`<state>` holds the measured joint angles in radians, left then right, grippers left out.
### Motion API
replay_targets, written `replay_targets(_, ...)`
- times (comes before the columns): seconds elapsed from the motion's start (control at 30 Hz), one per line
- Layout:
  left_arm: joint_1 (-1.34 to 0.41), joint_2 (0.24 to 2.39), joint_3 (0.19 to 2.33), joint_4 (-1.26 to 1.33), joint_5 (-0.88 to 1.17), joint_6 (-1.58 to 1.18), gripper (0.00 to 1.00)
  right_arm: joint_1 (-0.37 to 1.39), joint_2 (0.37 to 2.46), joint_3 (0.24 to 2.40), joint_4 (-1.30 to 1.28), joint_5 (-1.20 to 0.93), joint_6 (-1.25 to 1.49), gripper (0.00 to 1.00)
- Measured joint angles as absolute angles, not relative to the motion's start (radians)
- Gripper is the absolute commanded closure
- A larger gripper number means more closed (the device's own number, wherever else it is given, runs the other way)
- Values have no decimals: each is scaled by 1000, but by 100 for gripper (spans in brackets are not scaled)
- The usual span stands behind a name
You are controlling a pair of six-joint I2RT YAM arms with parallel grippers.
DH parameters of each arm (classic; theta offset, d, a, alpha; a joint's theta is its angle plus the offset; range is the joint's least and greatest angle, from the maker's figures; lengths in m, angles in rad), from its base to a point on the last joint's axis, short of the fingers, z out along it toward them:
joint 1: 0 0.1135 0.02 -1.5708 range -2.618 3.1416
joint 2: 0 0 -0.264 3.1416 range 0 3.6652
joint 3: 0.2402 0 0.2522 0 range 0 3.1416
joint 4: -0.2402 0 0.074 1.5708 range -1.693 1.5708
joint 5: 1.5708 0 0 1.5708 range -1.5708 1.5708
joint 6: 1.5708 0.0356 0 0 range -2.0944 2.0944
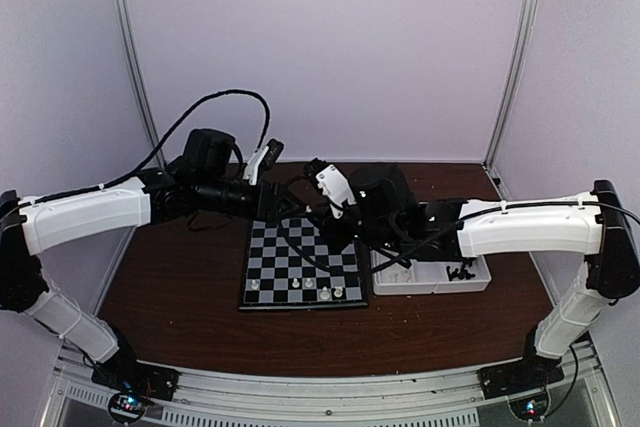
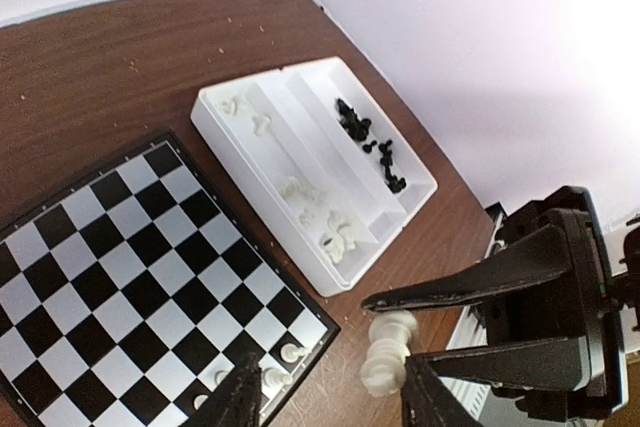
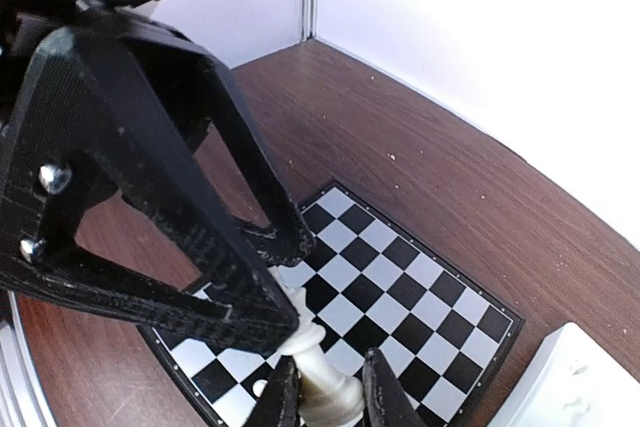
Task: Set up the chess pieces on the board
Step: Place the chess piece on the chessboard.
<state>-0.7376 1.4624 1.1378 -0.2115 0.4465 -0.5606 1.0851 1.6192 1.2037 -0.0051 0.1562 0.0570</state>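
Note:
The board [image 1: 300,262] lies in the middle of the table, with a few white chess pieces [image 1: 325,292] along its near edge. Above the board the two grippers meet. My right gripper [image 3: 330,402] is shut on the base of a tall white piece [image 3: 325,377]. My left gripper [image 2: 335,402] stands open, its fingers [image 3: 250,297] on either side of that piece's top without gripping it. From the left wrist, the same white piece [image 2: 390,352] shows between the right gripper's fingers [image 2: 450,292]. Small white pieces [image 2: 290,352] stand at the board's corner [image 2: 325,327].
A white two-compartment tray [image 1: 480,282] sits right of the board, holding loose white pieces [image 2: 340,237] in one compartment and black pieces [image 2: 365,137] in the other. Pale walls enclose the table at the back and both sides. Cables hang off both wrists.

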Motion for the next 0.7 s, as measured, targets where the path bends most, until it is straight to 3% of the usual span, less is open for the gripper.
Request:
replay_targets(0.1, -738, 1399, 1053, -97, 393, -613, 61, 1078, 1619, 1203, 28, 149, 114, 95)
replay_targets(0.3, -738, 1291, 895, 117, 344, -653, 61, 1040, 1614, 1200, 81, 73, 233, 95)
replay_targets(0.7, -738, 1266, 869, 286, 341, -674, 63, 977, 1614, 1154, 200, -99, 388, 94)
